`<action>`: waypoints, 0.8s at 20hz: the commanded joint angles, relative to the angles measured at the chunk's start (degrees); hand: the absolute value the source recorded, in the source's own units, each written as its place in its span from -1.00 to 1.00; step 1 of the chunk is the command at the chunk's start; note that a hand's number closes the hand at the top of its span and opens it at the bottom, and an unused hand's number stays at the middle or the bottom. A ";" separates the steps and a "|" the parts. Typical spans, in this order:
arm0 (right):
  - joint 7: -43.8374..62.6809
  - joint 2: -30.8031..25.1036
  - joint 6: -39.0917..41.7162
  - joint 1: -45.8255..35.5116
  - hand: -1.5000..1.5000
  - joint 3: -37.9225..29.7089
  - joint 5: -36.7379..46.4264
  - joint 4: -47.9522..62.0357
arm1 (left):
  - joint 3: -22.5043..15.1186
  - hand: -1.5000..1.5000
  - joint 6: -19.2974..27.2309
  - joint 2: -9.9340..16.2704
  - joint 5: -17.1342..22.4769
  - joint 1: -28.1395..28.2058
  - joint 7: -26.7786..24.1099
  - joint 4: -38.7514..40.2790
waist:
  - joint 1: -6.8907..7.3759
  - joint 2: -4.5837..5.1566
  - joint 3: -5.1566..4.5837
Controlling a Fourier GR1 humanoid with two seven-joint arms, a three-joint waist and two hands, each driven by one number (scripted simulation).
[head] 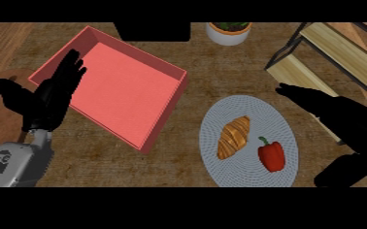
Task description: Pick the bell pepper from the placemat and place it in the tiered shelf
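A red bell pepper with a green stem lies on the round grey placemat, at its lower right. Beside it, to the left, rests a croissant. The tiered shelf, of light wood with a dark frame, stands at the upper right. My right hand hovers open just right of the placemat, above and to the right of the pepper, not touching it. My left hand rests open at the left edge, fingers up, over the corner of a red tray.
A shallow red tray lies tilted at the left centre. A white pot with a plant stands at the back, next to a black box. The counter is dark brown wood.
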 commanded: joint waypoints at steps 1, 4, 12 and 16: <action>10.89 6.35 -0.42 -1.20 -1.00 8.03 7.60 -3.81 | -0.68 0.00 1.26 -1.38 -1.70 0.87 0.93 -3.05 | 0.35 0.07 0.08; 14.29 8.22 3.83 -2.27 -1.00 9.68 9.65 -3.24 | 1.49 0.00 0.08 -1.40 -1.42 -0.52 1.57 -0.81 | 0.10 0.13 0.08; 17.27 9.83 7.45 2.48 -1.00 12.70 20.89 -3.32 | 3.49 0.00 -2.84 -2.99 -2.63 -0.85 0.61 0.82 | -0.41 0.11 0.10; 13.11 11.55 7.52 3.42 -1.00 11.86 26.44 1.00 | 4.84 0.00 -4.36 -3.91 -4.02 2.17 -1.19 0.98 | -0.20 0.15 0.11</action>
